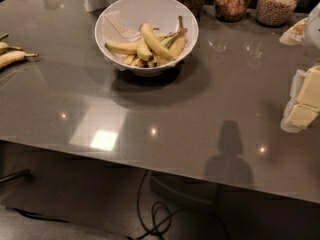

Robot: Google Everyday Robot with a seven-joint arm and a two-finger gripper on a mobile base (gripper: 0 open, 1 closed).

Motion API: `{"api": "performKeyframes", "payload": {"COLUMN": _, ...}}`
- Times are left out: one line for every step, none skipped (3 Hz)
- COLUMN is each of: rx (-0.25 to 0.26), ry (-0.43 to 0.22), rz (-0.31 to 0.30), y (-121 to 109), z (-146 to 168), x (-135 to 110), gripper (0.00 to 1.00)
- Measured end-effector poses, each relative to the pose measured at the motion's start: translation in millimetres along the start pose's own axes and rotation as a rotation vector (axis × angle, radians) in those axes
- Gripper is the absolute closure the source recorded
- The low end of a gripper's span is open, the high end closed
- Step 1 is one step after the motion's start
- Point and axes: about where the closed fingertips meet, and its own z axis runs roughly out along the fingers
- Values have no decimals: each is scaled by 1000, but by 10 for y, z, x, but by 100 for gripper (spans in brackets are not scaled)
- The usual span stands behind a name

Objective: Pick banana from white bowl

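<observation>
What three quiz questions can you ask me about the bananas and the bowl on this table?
1. True or false: the banana lies on top of the others in the white bowl.
2. Where is the gripper? A: over the bowl. B: at the right side, away from the bowl. C: holding a banana.
3. What lies at the left edge of the table?

Key: 1 true. 2 B. 3 loose bananas.

Gripper (301, 105) at far right edge
</observation>
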Motion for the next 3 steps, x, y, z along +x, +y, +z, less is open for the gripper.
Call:
{"api": "performKeyframes", "payload": {"rx": 0, "ry": -1, "rz": 0, "y": -2, "z": 1, "x": -2, "gripper": 0}}
{"api": "performKeyframes", "payload": {"rx": 1, "ry": -134, "rz": 58, "y": -290, "z": 155, "x": -355, "gripper": 0}}
{"api": "performKeyframes", "payload": {"rx": -37, "ry": -314, "rz": 141, "y": -675, "z": 395, "x": -835, "gripper": 0}}
